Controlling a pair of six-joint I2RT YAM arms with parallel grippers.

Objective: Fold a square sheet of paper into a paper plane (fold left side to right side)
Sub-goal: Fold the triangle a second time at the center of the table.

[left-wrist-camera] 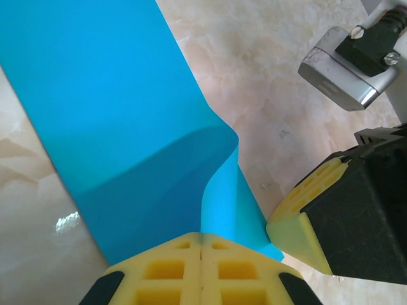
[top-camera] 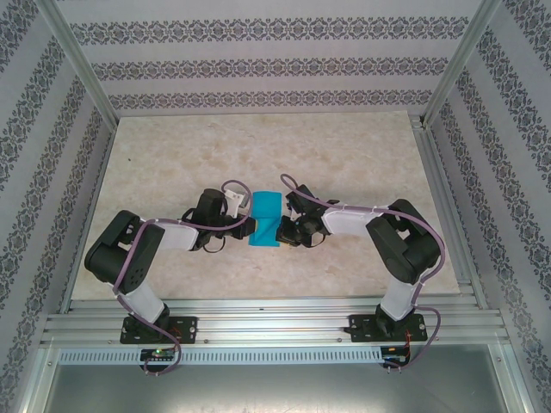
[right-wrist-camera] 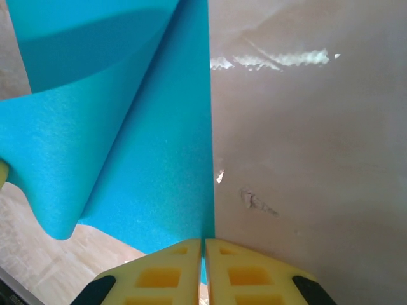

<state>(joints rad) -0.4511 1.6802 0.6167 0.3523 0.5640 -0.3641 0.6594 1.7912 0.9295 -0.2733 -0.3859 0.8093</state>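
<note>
The square sheet of paper (top-camera: 265,218) is teal-blue and lies mid-table between both arms, partly lifted and curled. My left gripper (top-camera: 252,226) meets it from the left, my right gripper (top-camera: 281,231) from the right. In the left wrist view my left gripper (left-wrist-camera: 201,240) is shut, with a raised curl of the sheet (left-wrist-camera: 114,114) running into the seam between its yellow pads. A yellow fingertip (left-wrist-camera: 299,225) of the right gripper sits close beside it. In the right wrist view my right gripper (right-wrist-camera: 204,244) is shut on the sheet's (right-wrist-camera: 146,165) straight edge, and a flap bends over to the left.
The beige marble tabletop (top-camera: 172,155) stretches away behind the paper. Aluminium rails (top-camera: 275,314) run along the near edge and patterned walls stand on three sides. A metal bracket (left-wrist-camera: 343,70) of the right arm hangs close at the upper right of the left wrist view.
</note>
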